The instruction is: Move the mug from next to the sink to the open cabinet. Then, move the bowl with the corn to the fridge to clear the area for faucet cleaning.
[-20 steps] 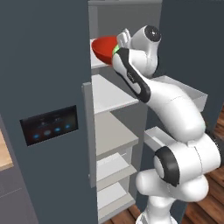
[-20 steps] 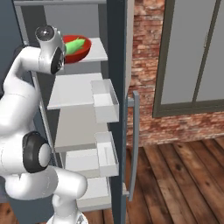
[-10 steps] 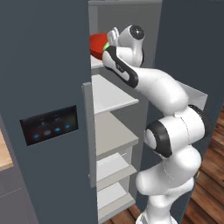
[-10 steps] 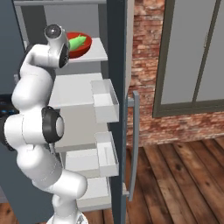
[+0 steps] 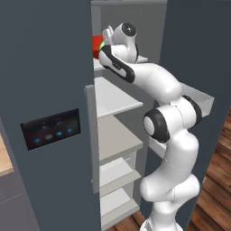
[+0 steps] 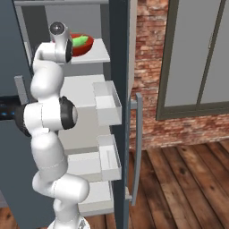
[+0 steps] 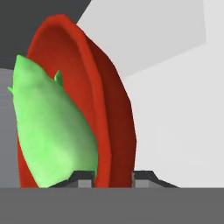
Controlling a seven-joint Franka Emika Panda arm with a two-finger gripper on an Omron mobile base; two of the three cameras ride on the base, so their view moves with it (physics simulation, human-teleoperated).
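- My gripper point(image 7: 113, 176) sits at the rim of the bowl point(image 7: 105, 109); in the hand view one dark fingertip point(image 7: 82, 177) rises on the corn side of the red wall, the other on the outer side, so the rim stands between my jaws; whether the pads still press the wall or have just let go, I cannot tell.
- The bowl point(image 6: 82, 44) rests on the top white shelf point(image 6: 97, 54) of the fridge point(image 5: 45, 81); from the right base view it lies at about 4 o'clock from my hand's round dark-capped joint, touching the shelf, with the shelf's bare front edge running off toward 3 o'clock.
- The corn point(image 7: 50, 131) lies inside the bowl; in the hand view it fills the side toward 9 o'clock, light green, its pointed end up toward 11 o'clock, resting against the red inner wall; in the right base view the corn point(image 6: 79, 40) shows as a green strip above the rim.
- From the left base view my arm reaches up and in toward 11 o'clock; a sliver of the bowl point(image 5: 97, 43) shows red just behind my wrist, at the fridge's upper shelf.
- The fridge door on my left carries the black dispenser panel point(image 5: 50, 129) with blue lights, at about 8 o'clock from my hand.
- The other door stands open on my right with white door bins point(image 6: 107, 103) below the bowl's shelf, toward 5 o'clock from it; beyond it are a brick wall point(image 6: 147, 53) and a wooden floor point(image 6: 188, 183).
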